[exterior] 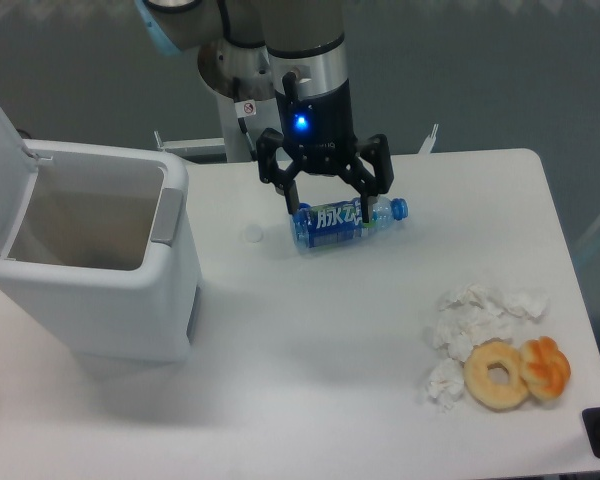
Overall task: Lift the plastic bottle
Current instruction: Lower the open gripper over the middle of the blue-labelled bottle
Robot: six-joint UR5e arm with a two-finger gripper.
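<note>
The plastic bottle (345,223) lies on its side on the white table, blue label with white characters facing up, its blue cap end pointing right. My gripper (327,207) hangs at a tilt over it. The fingers are still well above the bottle and do not straddle the labelled body. The jaws are spread high above the bottle and are not pressing on it. The bottle still rests on the table.
A white open-lidded bin (90,255) fills the left side. Crumpled white tissues (475,320) and a bread ring and a bun lie at the front right. A small faint round cap (252,233) sits left of the bottle. The table's right edge (570,270) is near.
</note>
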